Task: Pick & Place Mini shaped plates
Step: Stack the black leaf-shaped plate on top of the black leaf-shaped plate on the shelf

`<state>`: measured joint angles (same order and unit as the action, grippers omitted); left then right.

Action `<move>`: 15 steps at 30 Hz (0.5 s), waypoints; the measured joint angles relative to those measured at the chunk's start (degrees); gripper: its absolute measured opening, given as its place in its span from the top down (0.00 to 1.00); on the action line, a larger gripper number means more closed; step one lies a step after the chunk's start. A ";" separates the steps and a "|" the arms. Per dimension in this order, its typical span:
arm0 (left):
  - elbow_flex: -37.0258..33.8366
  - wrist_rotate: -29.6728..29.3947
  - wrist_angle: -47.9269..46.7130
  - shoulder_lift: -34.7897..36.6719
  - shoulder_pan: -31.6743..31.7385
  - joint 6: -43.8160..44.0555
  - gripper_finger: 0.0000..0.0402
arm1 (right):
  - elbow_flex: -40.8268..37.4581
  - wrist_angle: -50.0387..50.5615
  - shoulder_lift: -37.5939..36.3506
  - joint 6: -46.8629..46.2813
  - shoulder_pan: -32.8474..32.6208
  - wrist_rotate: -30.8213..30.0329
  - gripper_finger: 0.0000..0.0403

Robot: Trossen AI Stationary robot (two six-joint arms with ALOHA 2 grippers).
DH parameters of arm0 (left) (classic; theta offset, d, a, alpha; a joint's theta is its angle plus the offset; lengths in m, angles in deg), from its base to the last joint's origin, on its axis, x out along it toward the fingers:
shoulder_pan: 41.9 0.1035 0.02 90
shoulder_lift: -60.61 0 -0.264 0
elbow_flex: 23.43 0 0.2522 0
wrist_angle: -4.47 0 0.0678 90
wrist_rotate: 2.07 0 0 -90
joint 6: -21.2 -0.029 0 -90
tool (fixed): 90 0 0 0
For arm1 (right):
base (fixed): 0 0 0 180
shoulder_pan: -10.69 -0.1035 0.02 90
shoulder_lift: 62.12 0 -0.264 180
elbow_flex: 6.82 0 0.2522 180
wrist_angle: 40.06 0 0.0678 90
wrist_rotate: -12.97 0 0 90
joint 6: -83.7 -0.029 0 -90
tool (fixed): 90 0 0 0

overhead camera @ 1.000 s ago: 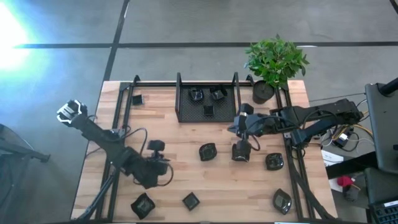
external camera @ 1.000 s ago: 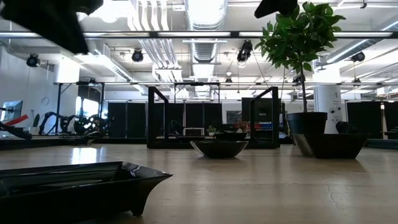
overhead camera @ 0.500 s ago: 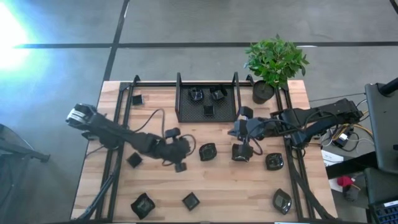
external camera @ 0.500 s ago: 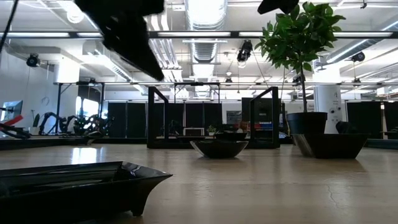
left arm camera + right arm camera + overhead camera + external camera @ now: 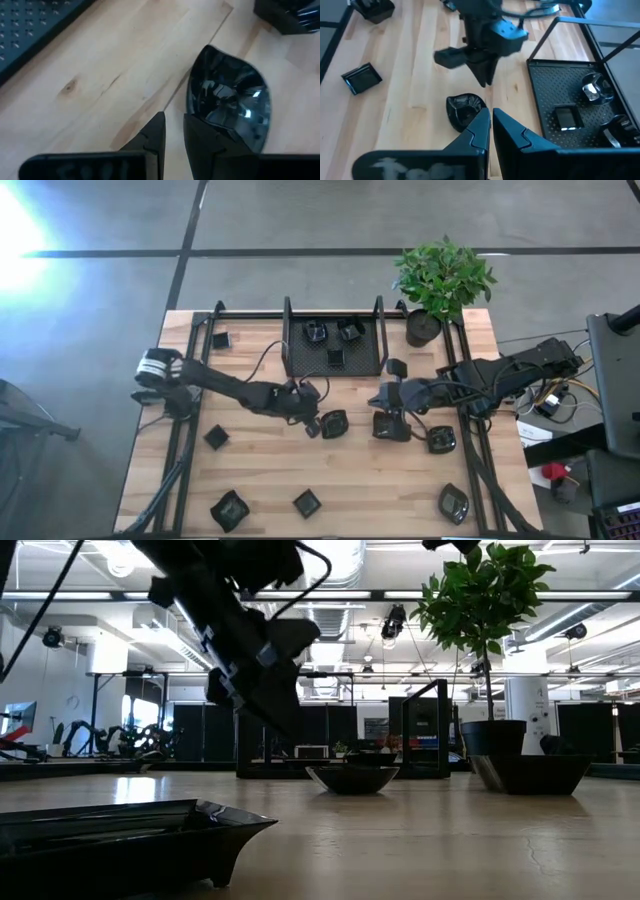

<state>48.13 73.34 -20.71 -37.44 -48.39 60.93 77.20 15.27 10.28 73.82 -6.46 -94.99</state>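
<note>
L arm now at rounded plate, mid table

My left gripper [image 5: 313, 423] swung in from the table's edge, fingers nearly together, empty, beside rounded plate [image 5: 334, 424]; right gripper [image 5: 388, 423] closed, waiting nearby.

Light wooden table [image 5: 270, 470] carries a black mesh tray [image 5: 300, 360] at the back centre, potted plant [image 5: 424, 328] at the back right corner. Small black plates lie scattered on the bare wood — one near centre [image 5: 334, 424], others along the front edge [image 5: 307, 502] and left side [image 5: 216, 437].
</note>
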 joint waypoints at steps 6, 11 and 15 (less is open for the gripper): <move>0.00 0.18 1.46 -2.08 0.05 1.91 0.85 | 0.02 0.04 0.00 0.00 -1.13 0.01 0.96; 0.07 1.56 3.48 -3.22 0.07 2.75 0.85 | 0.02 0.10 0.00 0.16 -1.39 0.01 0.96; 0.11 2.04 5.32 -4.56 0.05 2.79 0.85 | 0.02 0.17 0.00 2.28 -1.37 -0.01 0.96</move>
<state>48.24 75.38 -15.39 -42.00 -48.34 63.73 77.22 15.44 10.28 76.10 -7.83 -95.01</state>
